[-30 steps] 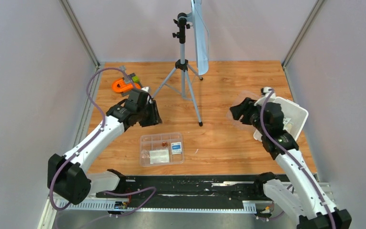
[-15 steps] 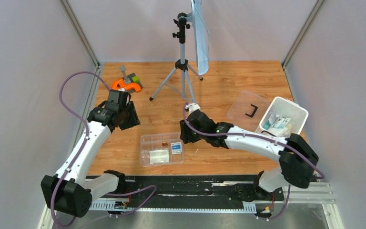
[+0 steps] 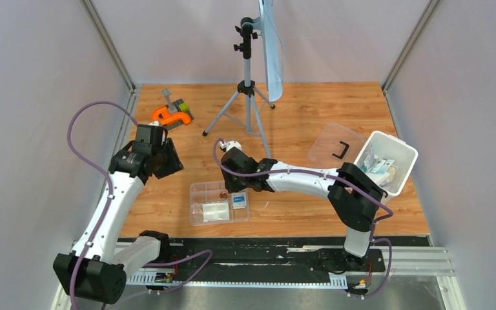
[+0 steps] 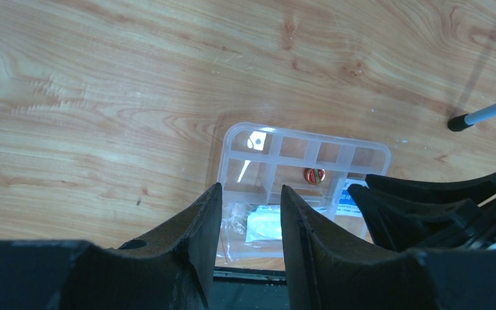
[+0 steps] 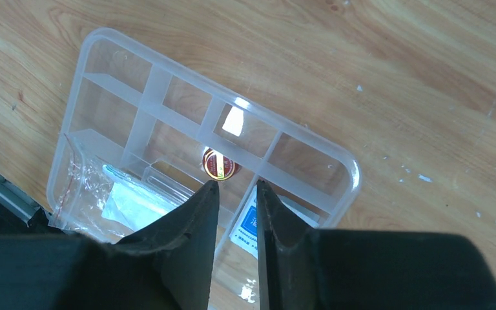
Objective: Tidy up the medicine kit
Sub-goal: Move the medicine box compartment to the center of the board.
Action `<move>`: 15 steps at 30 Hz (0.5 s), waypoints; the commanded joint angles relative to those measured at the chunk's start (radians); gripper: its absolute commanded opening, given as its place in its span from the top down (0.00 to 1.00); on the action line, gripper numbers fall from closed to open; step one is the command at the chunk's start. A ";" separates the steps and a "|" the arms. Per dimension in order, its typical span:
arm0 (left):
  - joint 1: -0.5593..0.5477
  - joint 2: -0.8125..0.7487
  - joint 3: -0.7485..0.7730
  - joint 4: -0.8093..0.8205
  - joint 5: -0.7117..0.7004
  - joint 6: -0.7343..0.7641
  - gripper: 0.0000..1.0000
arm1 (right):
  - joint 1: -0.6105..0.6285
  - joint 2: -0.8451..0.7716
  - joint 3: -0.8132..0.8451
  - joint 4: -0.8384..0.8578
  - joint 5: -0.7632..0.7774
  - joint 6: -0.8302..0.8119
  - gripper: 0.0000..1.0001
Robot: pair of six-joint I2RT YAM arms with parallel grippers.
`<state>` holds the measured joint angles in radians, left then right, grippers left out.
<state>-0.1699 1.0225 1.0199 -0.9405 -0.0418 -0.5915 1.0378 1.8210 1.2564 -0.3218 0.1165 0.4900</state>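
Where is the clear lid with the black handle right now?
In the top view, the clear lid lies on the wooden table on the right side, immediately left of the white tub.

1. Blue-and-white packet (image 5: pixel 248 225): only a strip shows between the fingers of the right gripper (image 5: pixel 237 186); print unreadable.
2. Clear bag with white pad (image 5: pixel 126 201): beside that gripper, near end covered by one finger.
3. Red-gold round item (image 5: pixel 219 165): just ahead of the fingertips; label illegible.
4. Divided tray (image 4: pixel 258 139): near edge hidden behind the left gripper (image 4: pixel 248 194).
5. Packets (image 3: pixel 376 166) in the white tub (image 3: pixel 405 152), well apart from both grippers: too small to tell apart.
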 commanded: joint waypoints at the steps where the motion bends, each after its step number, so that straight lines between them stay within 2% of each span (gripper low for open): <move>1: 0.010 -0.023 -0.010 0.007 0.014 0.014 0.53 | 0.014 0.029 0.064 -0.056 0.016 0.056 0.75; 15: 0.010 -0.027 -0.030 0.023 0.031 0.013 0.53 | 0.022 0.103 0.101 -0.104 0.024 0.081 0.76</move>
<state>-0.1680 1.0138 0.9958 -0.9386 -0.0235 -0.5919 1.0515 1.8992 1.3102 -0.4179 0.1299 0.5526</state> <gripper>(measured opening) 0.470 0.246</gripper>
